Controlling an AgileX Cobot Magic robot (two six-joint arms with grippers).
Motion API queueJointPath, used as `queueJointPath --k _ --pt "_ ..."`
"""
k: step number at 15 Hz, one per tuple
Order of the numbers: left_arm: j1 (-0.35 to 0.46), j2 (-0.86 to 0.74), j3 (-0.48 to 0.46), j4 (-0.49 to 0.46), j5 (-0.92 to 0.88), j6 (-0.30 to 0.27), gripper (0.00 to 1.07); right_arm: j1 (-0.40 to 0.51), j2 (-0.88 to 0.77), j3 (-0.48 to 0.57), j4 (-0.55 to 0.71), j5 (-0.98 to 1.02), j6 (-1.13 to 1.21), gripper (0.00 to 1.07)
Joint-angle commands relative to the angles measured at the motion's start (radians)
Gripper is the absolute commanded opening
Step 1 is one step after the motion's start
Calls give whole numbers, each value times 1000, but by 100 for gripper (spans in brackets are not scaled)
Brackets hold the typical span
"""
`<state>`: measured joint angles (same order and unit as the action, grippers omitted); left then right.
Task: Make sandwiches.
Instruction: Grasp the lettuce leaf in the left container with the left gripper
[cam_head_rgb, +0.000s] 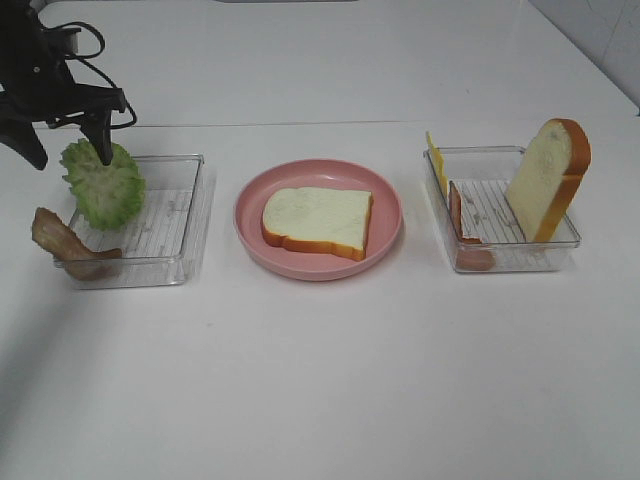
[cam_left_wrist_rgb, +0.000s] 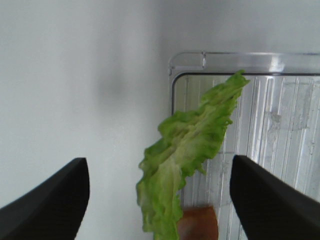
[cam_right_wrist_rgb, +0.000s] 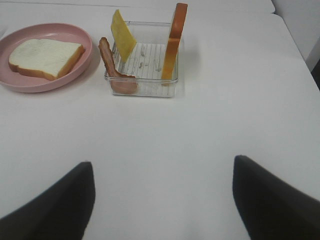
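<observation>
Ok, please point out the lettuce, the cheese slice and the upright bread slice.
lettuce (cam_head_rgb: 105, 187), high view, middle of the leaf.
cheese slice (cam_right_wrist_rgb: 123, 34), right wrist view, its flat face.
upright bread slice (cam_head_rgb: 540, 180), high view, its white face.

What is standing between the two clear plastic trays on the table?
Between the left tray and the right tray sits the pink plate, with one bread slice lying flat on it. The exterior high view shows it.
</observation>
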<state>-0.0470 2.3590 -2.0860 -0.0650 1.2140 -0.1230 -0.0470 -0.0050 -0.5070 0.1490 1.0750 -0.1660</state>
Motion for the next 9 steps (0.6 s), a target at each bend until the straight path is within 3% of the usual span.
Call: queueJointPath --k 1,3,5,7,9 --pt "-13 32 6 -25 -40 24 72 -6 -16 1 -2 -8 -11 72" --pt "-18 42 6 -25 -56 24 67 -6 -16 1 -2 -8 -11 72" --pt "-18 47 7 -25 -76 44 56 -6 -16 1 -2 -8 -11 72" --pt "-18 47 6 -26 -80 43 43 -6 -16 1 -2 -8 -11 72" --pt "-18 47 6 -26 -75 43 22 -6 -16 1 -2 -8 -11 72"
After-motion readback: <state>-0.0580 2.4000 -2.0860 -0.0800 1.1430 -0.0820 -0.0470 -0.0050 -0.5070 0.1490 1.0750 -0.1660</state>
